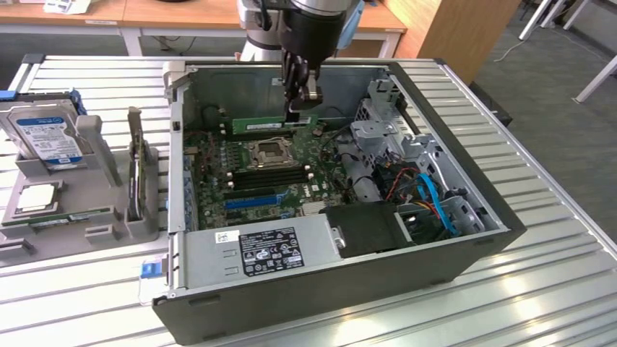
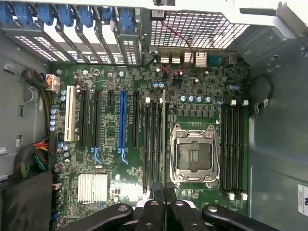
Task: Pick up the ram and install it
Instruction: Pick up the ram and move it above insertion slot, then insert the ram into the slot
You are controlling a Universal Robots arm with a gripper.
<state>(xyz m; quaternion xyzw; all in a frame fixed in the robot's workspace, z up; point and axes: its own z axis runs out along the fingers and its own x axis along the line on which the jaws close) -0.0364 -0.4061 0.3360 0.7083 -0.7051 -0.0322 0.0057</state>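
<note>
Ram (image 1: 260, 127), a green stick, sits level inside the open computer case (image 1: 318, 303). My gripper (image 1: 300, 114) pinches it near one end, fingers closed narrowly on it. Through the wrist camera I see it edge-on, running along the black memory slots (image 2: 153, 144) just beside the processor socket (image 2: 193, 156).

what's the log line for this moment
gripper: shut on ram | ram: held above motherboard inside open case | install: not yet seated
</note>
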